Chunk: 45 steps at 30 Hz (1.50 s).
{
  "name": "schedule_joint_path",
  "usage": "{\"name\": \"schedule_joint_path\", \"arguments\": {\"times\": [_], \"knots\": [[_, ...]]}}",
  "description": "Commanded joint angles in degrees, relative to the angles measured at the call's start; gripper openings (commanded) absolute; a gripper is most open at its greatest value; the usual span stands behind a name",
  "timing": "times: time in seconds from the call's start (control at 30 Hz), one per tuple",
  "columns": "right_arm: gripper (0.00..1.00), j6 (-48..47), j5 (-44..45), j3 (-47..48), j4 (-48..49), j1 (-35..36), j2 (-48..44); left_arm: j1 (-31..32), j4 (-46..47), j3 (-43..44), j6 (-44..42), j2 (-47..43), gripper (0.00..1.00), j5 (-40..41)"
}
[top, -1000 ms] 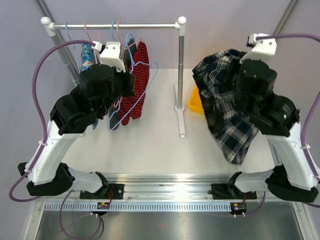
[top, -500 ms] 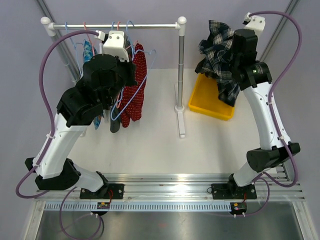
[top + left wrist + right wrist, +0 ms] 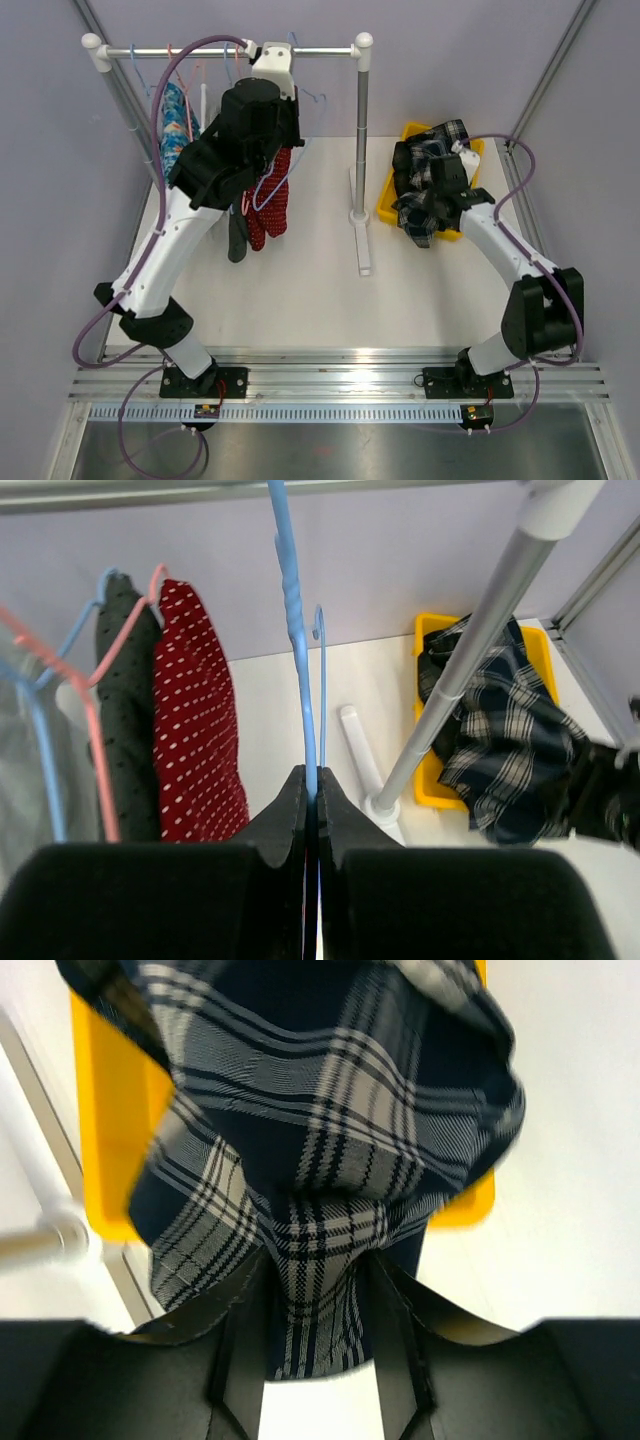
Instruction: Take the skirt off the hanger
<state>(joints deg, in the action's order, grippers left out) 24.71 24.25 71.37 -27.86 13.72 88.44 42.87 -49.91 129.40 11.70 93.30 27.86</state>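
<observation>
The navy-and-white plaid skirt point(image 3: 422, 200) lies bunched in and over the yellow bin point(image 3: 474, 148) at the right. My right gripper point(image 3: 445, 178) is low over the bin and opening around a fold of the skirt point(image 3: 320, 1110); the fabric fills the gap between its fingers point(image 3: 318, 1260). My left gripper point(image 3: 283, 88) is up by the rail and shut on a bare blue hanger point(image 3: 290, 610). Its jaws point(image 3: 313, 780) pinch the hanger's wire. The hanger carries no garment.
A white rack with a metal rail point(image 3: 230, 51) and a right post point(image 3: 361, 130) stands at the back. A red dotted garment point(image 3: 268, 205), a black dotted one point(image 3: 125, 710) and a teal patterned one point(image 3: 175, 125) hang on pink and blue hangers. The post's foot point(image 3: 362, 240) runs forward on the table.
My right arm has swung the skirt from high in the air down into the yellow bin. My left arm has carried the blue hanger closer to the rail.
</observation>
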Motion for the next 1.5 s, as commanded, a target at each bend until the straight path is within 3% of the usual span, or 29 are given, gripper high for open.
{"name": "schedule_joint_path", "arguments": {"times": [0.0, 0.07, 0.13, 0.2, 0.27, 0.37, 0.4, 0.43, 0.5, 0.53, 0.67, 0.87, 1.1, 1.3, 1.47], "knots": [[0.48, 5.78, -6.39, -7.28, 7.9, -0.36, -11.26, -0.16, 3.67, 6.64, -2.12, 3.46, 0.0, -2.98], [0.5, 5.88, -8.68, -10.81, 7.91, -0.27, -14.6, -0.16, 5.6, 6.48, -1.69, 4.7, 0.0, -3.68], [0.59, 5.88, -9.57, -12.65, 7.47, -0.27, -16.19, -0.16, 6.66, 5.78, -0.38, 6.45, 0.0, -4.82], [0.83, 5.27, -10.19, -13.19, 6.68, -0.27, -17.86, -0.07, 7.89, 4.98, 0.59, 7.6, 0.0, -6.05], [0.96, 4.74, -10.28, -13.19, 6.15, -0.27, -19.0, -0.07, 8.69, 4.28, 1.74, 9.09, 0.0, -7.38], [0.97, 4.12, -10.54, -12.93, 5.45, -0.27, -20.41, -0.07, 8.6, 4.28, 2.97, 9.62, 0.04, -7.47], [0.97, 4.03, -10.8, -12.84, 5.27, -0.27, -20.85, 0.02, 8.51, 4.19, 3.06, 9.36, 0.12, -7.55], [0.97, 4.03, -11.06, -12.84, 5.09, -0.27, -21.29, 0.02, 8.51, 4.19, 2.89, 8.75, 0.37, -7.47], [0.97, 4.12, -11.94, -12.93, 4.74, -0.27, -22.78, 0.02, 8.25, 3.66, 2.19, 6.21, 0.54, -6.86], [0.97, 4.21, -12.12, -13.27, 4.74, -0.18, -23.22, 0.02, 7.9, 3.66, 1.57, 5.15, 0.67, -5.63], [0.97, 4.29, -13.26, -14.07, 3.86, -0.18, -25.24, 0.02, 5.62, 1.39, -0.54, -1.43, 0.78, -1.32], [0.97, 4.03, -13.7, -15.65, 3.25, -0.09, -26.92, -0.33, 5.88, -8.98, -3.27, -11.29, 0.79, 5.89], [0.97, 3.51, -13.44, -16.79, 1.49, -0.18, -28.5, -2.17, 6.84, -15.58, -2.56, -14.63, 0.79, 6.07], [0.97, 2.89, -12.74, -18.02, 0.35, -0.18, -29.91, -4.28, 8.25, -17.34, -1.86, -13.67, 0.52, 3.61], [0.97, 2.8, -12.56, -19.17, 0.17, -0.18, -30.87, -5.43, 8.07, -16.82, -1.6, -12.17, 0.5, 3.17]]}}
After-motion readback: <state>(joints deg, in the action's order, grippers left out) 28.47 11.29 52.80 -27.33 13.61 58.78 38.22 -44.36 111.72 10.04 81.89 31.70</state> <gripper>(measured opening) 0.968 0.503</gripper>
